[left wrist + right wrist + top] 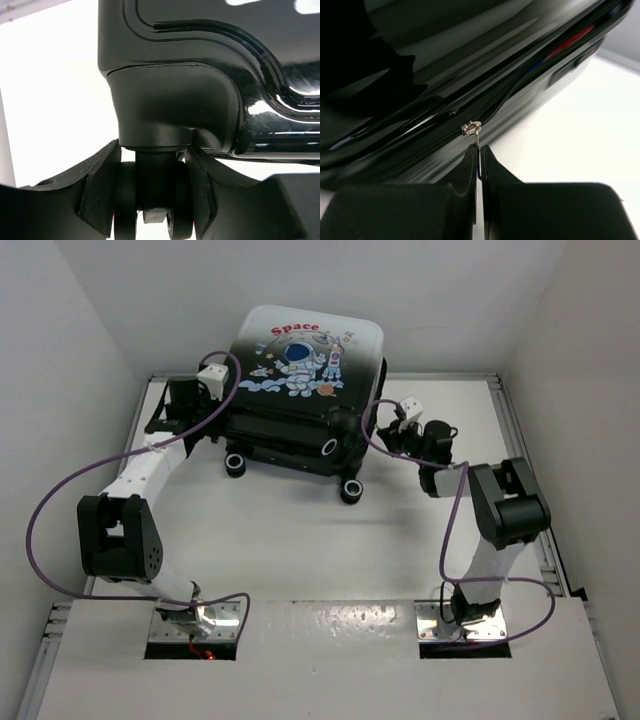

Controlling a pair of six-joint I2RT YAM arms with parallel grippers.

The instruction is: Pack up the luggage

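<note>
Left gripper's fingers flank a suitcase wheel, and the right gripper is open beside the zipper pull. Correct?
Not quite: the right gripper is shut on the zipper pull of the luggage, as the right wrist view shows. The left gripper does flank a wheel.

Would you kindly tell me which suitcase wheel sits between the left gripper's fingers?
The wheel at the suitcase's left corner; the left gripper straddles it, while the other three wheels seen from above stand free.

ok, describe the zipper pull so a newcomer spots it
Start at the astronaut-print suitcase and follow the zip seam on its right-arm side. The zipper pull sits there, pinched in the right claw: the only silver piece on black shell.
</note>
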